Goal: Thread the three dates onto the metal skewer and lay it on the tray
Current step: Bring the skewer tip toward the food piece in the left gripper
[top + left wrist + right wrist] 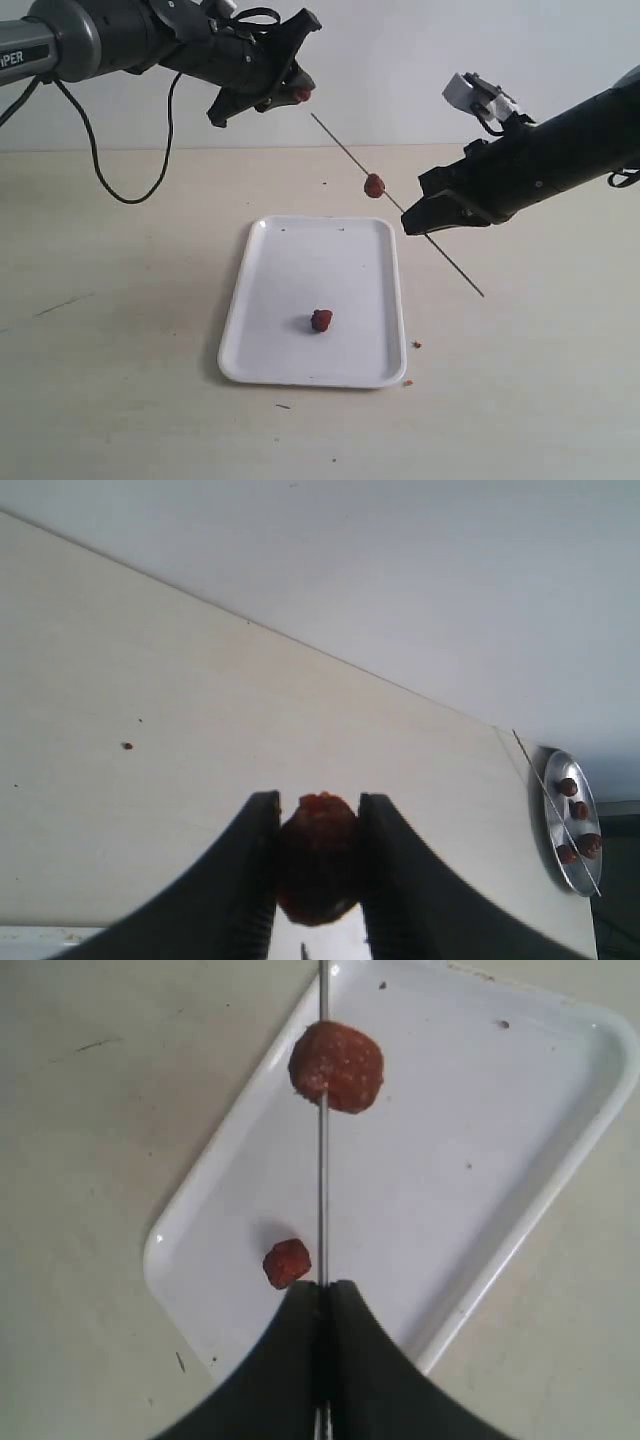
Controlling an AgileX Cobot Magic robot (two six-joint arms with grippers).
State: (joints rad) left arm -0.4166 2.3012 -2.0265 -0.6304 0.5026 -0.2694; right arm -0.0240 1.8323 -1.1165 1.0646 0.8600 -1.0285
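My right gripper [412, 222] is shut on the thin metal skewer [340, 142], which slants up and to the left over the table. One dark red date [374, 185] is threaded on it, the same date [336, 1066] sitting on the skewer [322, 1180] ahead of the right gripper [323, 1288] in the right wrist view. High at the upper left, my left gripper [298, 92] is shut on a second date [302, 94], pinched between black fingers [255, 860] as the date [318, 855]. A third date [321, 320] lies on the white tray [270, 300], also the date [287, 1263] on the tray [520, 1140].
Small brown crumbs [416, 345] lie on the table beside the tray's right edge. A black cable [105, 180] hangs from the left arm. In the left wrist view a round metal plate [560, 825] holding several dates stands at the far edge.
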